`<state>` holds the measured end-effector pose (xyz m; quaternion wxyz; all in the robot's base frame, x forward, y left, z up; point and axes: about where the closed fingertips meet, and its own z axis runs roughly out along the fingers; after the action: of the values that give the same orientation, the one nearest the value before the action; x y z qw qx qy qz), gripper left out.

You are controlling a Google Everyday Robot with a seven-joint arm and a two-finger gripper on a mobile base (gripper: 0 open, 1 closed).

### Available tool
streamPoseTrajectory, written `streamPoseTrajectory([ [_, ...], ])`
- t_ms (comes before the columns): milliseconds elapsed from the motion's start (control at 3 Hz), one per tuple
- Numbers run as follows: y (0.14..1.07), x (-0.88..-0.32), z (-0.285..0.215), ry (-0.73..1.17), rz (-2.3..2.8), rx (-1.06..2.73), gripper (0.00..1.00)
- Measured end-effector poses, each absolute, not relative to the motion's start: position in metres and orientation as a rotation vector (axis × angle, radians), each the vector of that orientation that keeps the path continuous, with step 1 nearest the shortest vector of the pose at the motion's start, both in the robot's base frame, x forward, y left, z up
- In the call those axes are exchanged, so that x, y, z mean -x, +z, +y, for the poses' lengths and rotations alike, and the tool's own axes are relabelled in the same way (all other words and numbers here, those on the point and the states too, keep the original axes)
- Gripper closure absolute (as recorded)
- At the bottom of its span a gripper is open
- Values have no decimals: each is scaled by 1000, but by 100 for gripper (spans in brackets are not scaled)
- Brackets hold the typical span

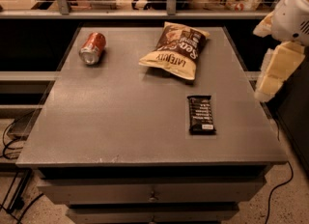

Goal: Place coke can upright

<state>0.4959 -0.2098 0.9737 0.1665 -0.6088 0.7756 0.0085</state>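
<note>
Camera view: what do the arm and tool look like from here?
The tool, at the right frame edge beside the table, is pale cream-yellow and blocky. Above it is a rounded white arm housing with small dark slots.

Orange-red coke can [92,48] lying on its side, far-left tabletop [120,126], hand [274,76] far right

claw [273,76] off the tabletop's [120,117] right edge, toward the far corner, angled down; white arm [294,10] above it.
</note>
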Motion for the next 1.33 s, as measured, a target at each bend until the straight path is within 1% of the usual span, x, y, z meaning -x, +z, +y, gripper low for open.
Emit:
streamPoseTrajectory([
  [667,970,-571,-185,144,2175,1732,0],
  [1000,972,-608,-148,150,2097,1769,0],
  [1333,972,-615,-145,141,2083,1756,0],
])
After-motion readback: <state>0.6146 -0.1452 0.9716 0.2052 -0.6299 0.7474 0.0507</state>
